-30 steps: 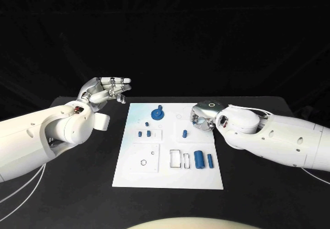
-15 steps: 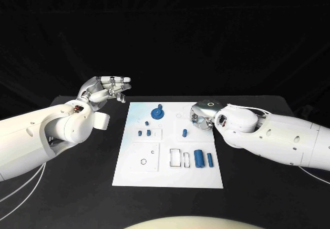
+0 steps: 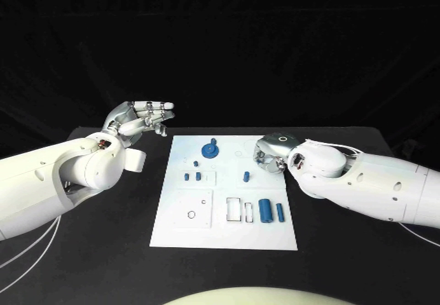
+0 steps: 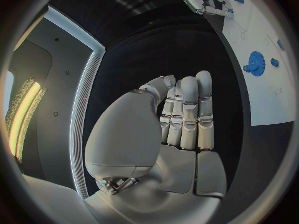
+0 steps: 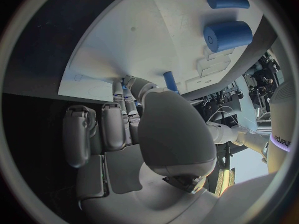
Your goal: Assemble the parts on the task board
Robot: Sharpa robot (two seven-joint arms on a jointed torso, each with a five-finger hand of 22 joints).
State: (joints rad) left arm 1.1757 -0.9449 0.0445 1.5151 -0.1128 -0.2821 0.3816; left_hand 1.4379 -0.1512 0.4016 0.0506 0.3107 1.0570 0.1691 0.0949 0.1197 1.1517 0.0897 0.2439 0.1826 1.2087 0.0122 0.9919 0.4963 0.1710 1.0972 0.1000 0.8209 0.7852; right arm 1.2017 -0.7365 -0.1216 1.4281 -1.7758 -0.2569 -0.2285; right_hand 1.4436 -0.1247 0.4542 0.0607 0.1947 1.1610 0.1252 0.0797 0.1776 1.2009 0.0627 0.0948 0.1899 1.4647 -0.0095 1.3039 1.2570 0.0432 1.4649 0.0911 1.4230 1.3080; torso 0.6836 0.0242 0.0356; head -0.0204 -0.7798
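Lying flat on the black table (image 3: 101,254), the white rectangular task board (image 3: 229,235) carried the small blue plastic parts: a round gear (image 3: 210,151) at its far end, a thick cylinder (image 3: 265,211) beside a thin rod (image 3: 280,213) nearer. The left hand (image 3: 139,118) hovered beyond the board's far left corner, fingers curled together, holding nothing. The right hand (image 3: 271,152) pressed down at the board's right edge; whether its fingers held anything could not be told.

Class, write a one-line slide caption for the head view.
Right hand poised over the white task board among blue parts; left hand raised beside it.
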